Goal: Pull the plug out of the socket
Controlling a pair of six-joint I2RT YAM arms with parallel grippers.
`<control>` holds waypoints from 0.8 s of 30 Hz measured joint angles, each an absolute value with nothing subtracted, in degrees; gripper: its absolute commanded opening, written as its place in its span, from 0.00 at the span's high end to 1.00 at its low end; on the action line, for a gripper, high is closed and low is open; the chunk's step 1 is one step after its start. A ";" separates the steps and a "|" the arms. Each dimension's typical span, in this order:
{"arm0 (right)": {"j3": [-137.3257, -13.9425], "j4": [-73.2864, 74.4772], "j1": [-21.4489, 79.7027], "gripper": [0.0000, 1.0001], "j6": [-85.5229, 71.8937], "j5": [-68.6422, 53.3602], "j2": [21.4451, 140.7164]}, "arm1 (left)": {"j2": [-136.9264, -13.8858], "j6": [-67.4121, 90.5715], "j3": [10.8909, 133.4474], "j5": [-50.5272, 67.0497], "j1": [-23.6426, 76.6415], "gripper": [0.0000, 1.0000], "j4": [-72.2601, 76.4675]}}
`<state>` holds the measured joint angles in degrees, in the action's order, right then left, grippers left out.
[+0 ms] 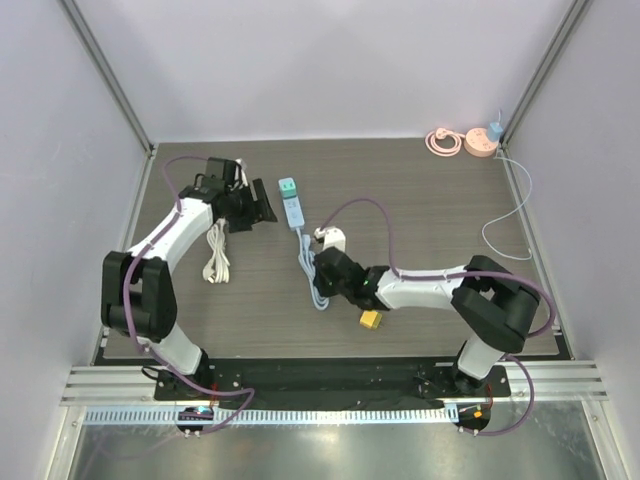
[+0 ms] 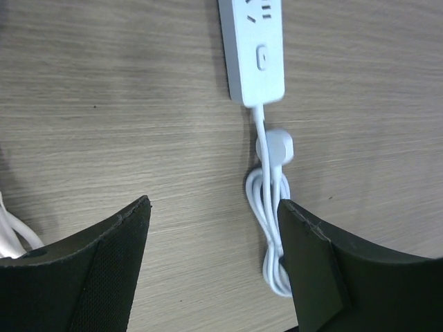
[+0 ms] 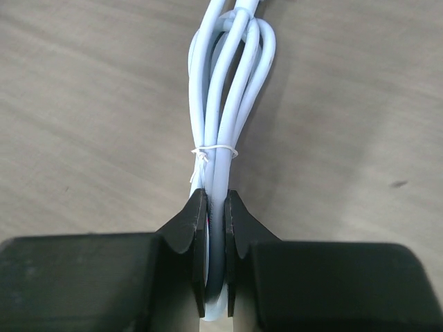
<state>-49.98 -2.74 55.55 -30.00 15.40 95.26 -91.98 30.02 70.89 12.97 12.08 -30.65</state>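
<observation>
A green plug (image 1: 287,187) sits in the far end of a white socket strip (image 1: 292,211) lying mid-table. The strip's near end (image 2: 252,48) with its switch shows in the left wrist view; the plug is out of that view. The strip's white cord bundle (image 1: 318,298) runs toward the arms. My right gripper (image 1: 322,265) is shut on that tied cord bundle (image 3: 232,104), the jaws pinching it (image 3: 216,197). My left gripper (image 1: 262,208) hangs open just left of the strip, its fingers (image 2: 214,207) wide apart over bare table, the cord (image 2: 266,207) beside the right finger.
A second coiled white cable (image 1: 216,255) lies left of the strip, under the left arm. A small yellow connector (image 1: 371,320) rests near the right arm. A pink device (image 1: 460,142) and a thin white wire (image 1: 510,215) are at the back right.
</observation>
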 measured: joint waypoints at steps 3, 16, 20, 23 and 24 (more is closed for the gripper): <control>-47.40 -5.91 60.80 0.96 -33.10 18.33 94.89 | -95.09 30.04 71.02 13.39 12.45 0.27 -31.24; -49.93 -8.95 78.59 0.18 -40.07 23.33 98.80 | -97.27 29.28 72.38 10.59 14.52 0.23 -34.02; -49.93 -6.85 77.82 0.10 -37.91 26.52 96.05 | -97.21 28.40 73.14 8.05 15.46 0.23 -34.87; -49.69 -5.15 76.18 0.09 -36.03 27.97 91.53 | -97.17 27.94 73.19 6.79 16.16 0.23 -35.07; -49.39 -4.84 75.48 0.10 -35.70 28.23 90.00 | -97.17 27.86 73.17 6.61 16.27 0.23 -35.05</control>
<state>-49.39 -4.84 75.48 -35.70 28.23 90.00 -97.17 27.86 73.17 6.61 16.27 -35.05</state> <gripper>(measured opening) 0.904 0.773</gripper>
